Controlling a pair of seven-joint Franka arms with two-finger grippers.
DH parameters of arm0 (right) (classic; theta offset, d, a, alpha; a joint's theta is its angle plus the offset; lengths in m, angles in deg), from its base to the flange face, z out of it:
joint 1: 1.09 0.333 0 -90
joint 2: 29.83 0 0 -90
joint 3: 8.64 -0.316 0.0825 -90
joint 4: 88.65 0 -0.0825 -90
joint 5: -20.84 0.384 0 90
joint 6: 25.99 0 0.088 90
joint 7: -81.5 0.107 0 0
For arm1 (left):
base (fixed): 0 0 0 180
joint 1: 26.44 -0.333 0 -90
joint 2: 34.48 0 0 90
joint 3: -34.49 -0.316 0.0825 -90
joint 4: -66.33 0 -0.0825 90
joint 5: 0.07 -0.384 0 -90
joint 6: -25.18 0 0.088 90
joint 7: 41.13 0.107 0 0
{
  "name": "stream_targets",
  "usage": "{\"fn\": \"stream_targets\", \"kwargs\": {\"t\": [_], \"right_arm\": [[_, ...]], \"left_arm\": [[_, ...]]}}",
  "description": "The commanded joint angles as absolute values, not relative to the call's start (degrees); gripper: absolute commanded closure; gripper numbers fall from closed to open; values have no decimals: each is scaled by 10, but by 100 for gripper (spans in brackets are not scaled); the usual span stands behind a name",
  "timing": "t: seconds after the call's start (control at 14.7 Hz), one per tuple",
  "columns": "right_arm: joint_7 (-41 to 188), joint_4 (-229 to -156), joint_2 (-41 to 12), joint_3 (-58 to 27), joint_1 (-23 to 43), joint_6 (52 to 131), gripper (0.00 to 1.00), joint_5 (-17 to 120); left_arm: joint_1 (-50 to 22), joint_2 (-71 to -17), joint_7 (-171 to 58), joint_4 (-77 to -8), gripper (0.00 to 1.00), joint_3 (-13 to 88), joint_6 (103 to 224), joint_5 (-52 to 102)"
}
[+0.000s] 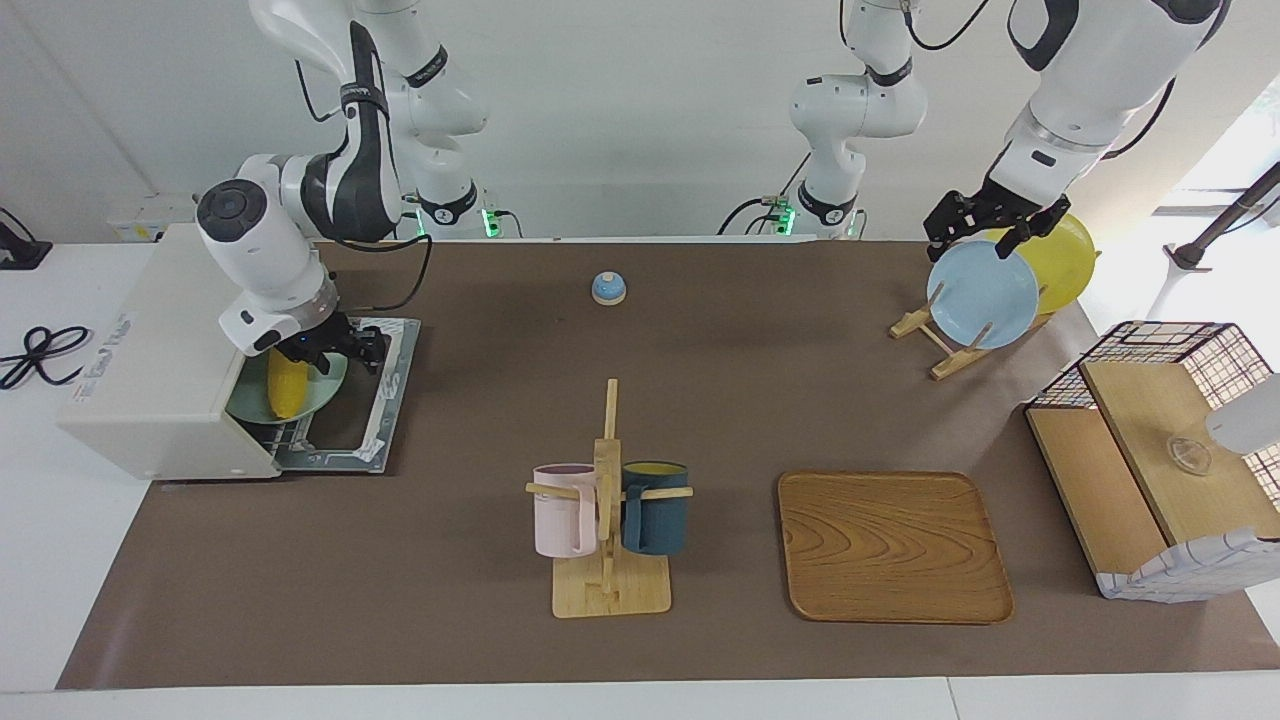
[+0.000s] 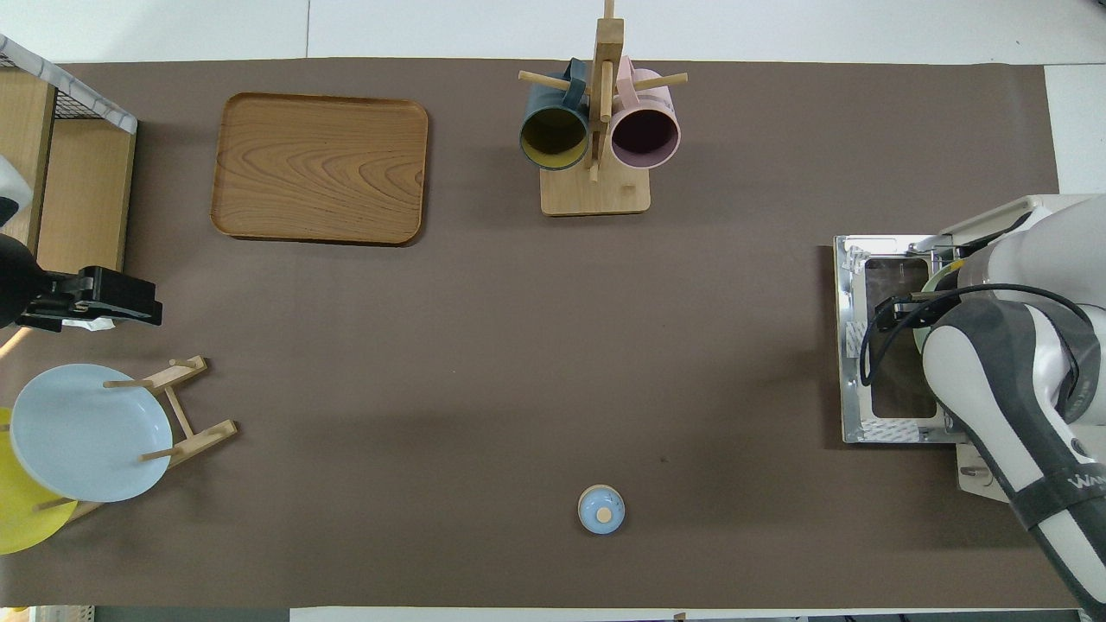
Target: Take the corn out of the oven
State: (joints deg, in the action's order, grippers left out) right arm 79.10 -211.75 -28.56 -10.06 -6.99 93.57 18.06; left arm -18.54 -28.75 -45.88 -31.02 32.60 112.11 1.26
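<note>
The cream-white oven (image 1: 140, 380) stands at the right arm's end of the table, its door (image 1: 385, 400) folded down flat. The yellow corn (image 1: 285, 388) lies on a green plate (image 1: 330, 385) on the rack at the oven's mouth. My right gripper (image 1: 335, 350) hangs just over the corn's upper end and the plate. In the overhead view the right arm covers the corn, and the gripper (image 2: 899, 307) shows over the open door (image 2: 890, 423). My left gripper (image 1: 985, 228) waits open and empty in the air over the plate rack.
A rack (image 1: 940, 345) with a blue plate (image 1: 985, 295) and a yellow plate (image 1: 1070, 260) stands under the left gripper. A mug stand (image 1: 605, 500), a wooden tray (image 1: 890, 545), a small blue bell (image 1: 608, 288) and a wire-framed shelf box (image 1: 1160, 450) are on the table.
</note>
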Motion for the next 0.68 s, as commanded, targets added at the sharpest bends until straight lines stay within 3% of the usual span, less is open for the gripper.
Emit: {"fn": "stream_targets", "kwargs": {"t": [0.0, 0.07, 0.2, 0.34, 0.41, 0.61], "right_arm": [[783, -2171, -311, -104, -75, 986, 42, 174], [778, -2177, -313, -104, -78, 989, 52, 174], [776, -2180, -314, -104, -79, 988, 56, 174], [770, -2180, -315, -104, -80, 980, 90, 173], [769, -2180, -316, -104, -79, 977, 100, 172], [779, -2158, -313, -110, -37, 946, 100, 170]], "left_arm": [[-186, -289, -460, -302, 0, 326, 1113, 5], [-186, -289, -460, -302, 0, 326, 1114, 5], [-186, -289, -460, -302, 0, 326, 1114, 5], [-186, -289, -460, -301, 0, 326, 1114, 5], [-186, -289, -459, -301, 0, 326, 1114, 5], [-186, -289, -459, -301, 0, 326, 1114, 5]]}}
